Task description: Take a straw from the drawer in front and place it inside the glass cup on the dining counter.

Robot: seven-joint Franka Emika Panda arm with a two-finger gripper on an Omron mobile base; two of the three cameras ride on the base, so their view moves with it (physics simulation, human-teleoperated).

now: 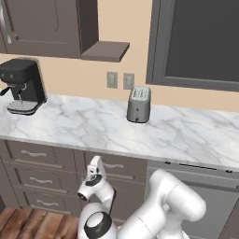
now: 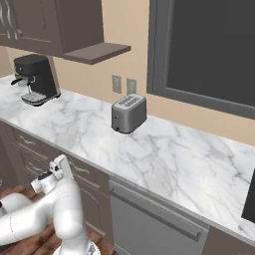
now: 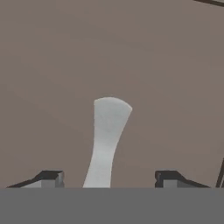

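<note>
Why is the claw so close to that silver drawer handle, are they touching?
Apart. In the hand view the gripper is open, its fingertips either side of the handle, drawer front showing between.

Glossy white arm [image 1: 172, 205], dark joints

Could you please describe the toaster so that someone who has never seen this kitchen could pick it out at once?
Start at the long white marble worktop that runs under the dark window. The toaster stands on it near the wall, just below two pale wall outlets. It is a small silver-grey box with slots on top, unlike the taller black coffee machine at the worktop's left end.
</note>
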